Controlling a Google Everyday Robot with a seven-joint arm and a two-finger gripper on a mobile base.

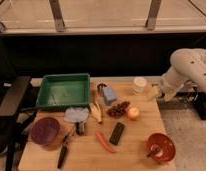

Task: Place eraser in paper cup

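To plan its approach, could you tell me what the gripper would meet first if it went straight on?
Hard to say: the gripper is at the edge of the table beside the paper cup, but depth is unclear, and so is exactly where it points.

Light wooden table [133, 156], dark wall [96, 55] behind, bright window [103, 12], grey metal posts [57, 16], black chair [13, 97] left, speckled grey floor [188, 137] right, gripper [155, 93] at table's right edge

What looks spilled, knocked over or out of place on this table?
Nothing stands out. The paper cup stands upright at the back right, the eraser lies flat beside the carrot, and the pincer hangs just right of the cup.
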